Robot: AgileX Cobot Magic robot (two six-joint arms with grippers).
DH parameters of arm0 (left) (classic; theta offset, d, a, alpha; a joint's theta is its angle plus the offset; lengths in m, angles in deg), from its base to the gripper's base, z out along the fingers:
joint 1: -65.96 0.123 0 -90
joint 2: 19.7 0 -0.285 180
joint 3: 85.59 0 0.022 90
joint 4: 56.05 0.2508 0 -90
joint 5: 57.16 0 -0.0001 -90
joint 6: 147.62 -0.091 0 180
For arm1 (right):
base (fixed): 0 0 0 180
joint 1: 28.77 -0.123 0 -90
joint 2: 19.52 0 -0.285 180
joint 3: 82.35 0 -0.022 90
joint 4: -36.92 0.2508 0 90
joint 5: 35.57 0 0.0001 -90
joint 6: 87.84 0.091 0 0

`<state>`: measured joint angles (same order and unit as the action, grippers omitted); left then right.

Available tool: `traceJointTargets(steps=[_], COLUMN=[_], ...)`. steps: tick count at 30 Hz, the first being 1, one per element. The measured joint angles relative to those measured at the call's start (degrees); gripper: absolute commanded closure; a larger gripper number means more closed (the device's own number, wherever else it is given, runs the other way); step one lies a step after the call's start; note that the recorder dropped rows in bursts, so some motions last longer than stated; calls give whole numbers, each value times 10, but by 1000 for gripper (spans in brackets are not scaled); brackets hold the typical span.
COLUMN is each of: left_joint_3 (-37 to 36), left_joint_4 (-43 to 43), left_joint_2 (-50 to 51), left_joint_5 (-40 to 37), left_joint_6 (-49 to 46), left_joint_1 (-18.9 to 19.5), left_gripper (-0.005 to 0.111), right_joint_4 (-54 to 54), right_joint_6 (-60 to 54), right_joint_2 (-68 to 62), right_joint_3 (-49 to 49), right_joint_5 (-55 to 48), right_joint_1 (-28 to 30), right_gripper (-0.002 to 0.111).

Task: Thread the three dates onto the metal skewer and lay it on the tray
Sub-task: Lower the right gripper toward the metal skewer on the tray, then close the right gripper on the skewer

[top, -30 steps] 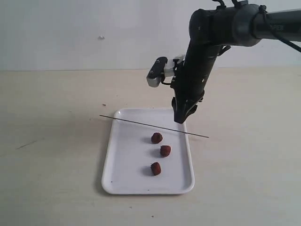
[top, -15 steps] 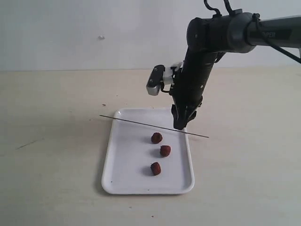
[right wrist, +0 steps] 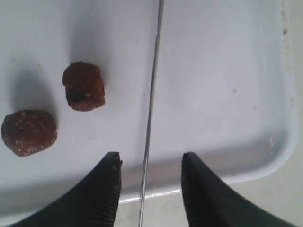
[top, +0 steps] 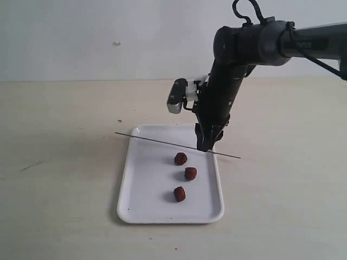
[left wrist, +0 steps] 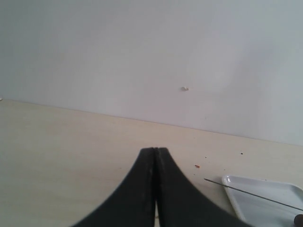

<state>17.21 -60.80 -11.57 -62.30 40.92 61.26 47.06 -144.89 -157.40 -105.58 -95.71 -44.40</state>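
The white tray (top: 142, 206) lies mid-table with three dark red-brown dates (top: 180, 158) (top: 190, 173) (top: 179, 194) on it. The thin metal skewer (top: 157, 141) rests across the tray's far part, its ends sticking out past both long rims. My right gripper (top: 204, 145) points down right over the skewer near the tray's right rim. In the right wrist view it (right wrist: 149, 161) is open, the skewer (right wrist: 152, 94) running between its fingers (right wrist: 110, 189) without touching them; two dates (right wrist: 84, 86) (right wrist: 28, 132) lie beside it. My left gripper (left wrist: 155, 150) is shut on nothing, off to the tray's left.
The tray's corner (left wrist: 265, 198) and the skewer's tip (left wrist: 222, 184) show in the left wrist view. A pale wooden tabletop (top: 59, 162) surrounds the tray, with a white wall (top: 108, 32) behind. The right arm's dark links (top: 255, 43) reach in from the upper right.
My right gripper has come down and slightly left, from above the tray's far right corner to straddle the skewer. Skewer, dates and tray have not moved.
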Motion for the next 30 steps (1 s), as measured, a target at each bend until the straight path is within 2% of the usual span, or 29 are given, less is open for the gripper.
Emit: traceJointTargets(steps=[21,30], left_joint_3=[0,0], left_joint_4=[0,0], left_joint_2=[0,0], left_joint_5=[0,0], left_joint_6=[0,0], left_joint_1=[0,0], left_gripper=[107,107], right_joint_4=[-10,-19], right_joint_6=[40,44], right_joint_2=[-37,-37], right_joint_3=[0,-1], right_joint_5=[19,20], right_joint_1=[-3,-3], right_gripper=[66,69])
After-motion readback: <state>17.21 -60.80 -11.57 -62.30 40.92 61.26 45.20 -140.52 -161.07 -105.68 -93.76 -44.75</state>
